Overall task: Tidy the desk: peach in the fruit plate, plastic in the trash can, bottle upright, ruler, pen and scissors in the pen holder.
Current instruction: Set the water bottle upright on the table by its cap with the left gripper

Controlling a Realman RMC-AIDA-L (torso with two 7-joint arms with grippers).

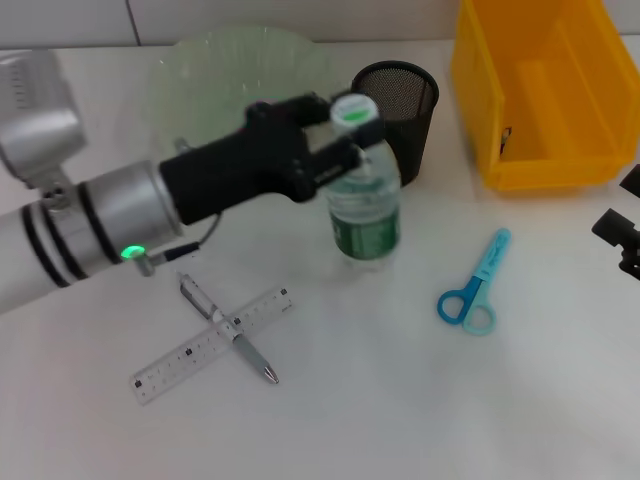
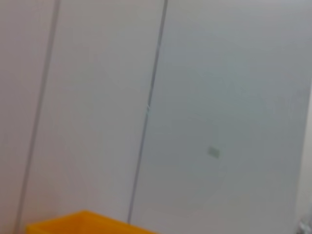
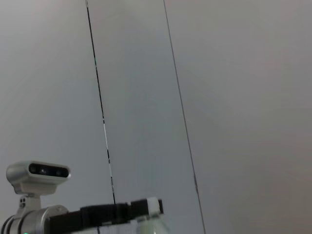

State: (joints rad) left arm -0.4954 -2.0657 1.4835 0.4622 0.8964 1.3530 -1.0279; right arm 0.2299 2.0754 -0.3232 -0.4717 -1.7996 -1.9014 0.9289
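Ruler (image 1: 212, 344) and pen (image 1: 230, 331) lie crossed on desk, scissors (image 1: 473, 290) beside, none in holder (image 1: 400, 107). Bottle (image 1: 364, 200) upright; left gripper (image 1: 345, 140) closing around its cap. Right gripper (image 1: 622, 236) parked at edge, fingers unclear.

Bottle (image 1: 364, 205): clear glossy plastic with a green printed label and a smooth, pale green-and-white cap. Left gripper (image 1: 345, 135): matt black housing; the arm behind it has a brushed, silvery metallic look banded with black rings. Pen holder (image 1: 403, 112): black wire mesh, matt. Fruit plate (image 1: 215, 75): translucent pale green, ribbed, lightly glossy. Bin (image 1: 545, 95): smooth yellow plastic with a soft sheen. Scissors (image 1: 476, 286): smooth blue plastic handles and sheath. Ruler (image 1: 205, 348): clear plastic with printed markings. Pen (image 1: 232, 332): shiny metallic barrel. Desk (image 1: 420, 410): white, matt, smooth.
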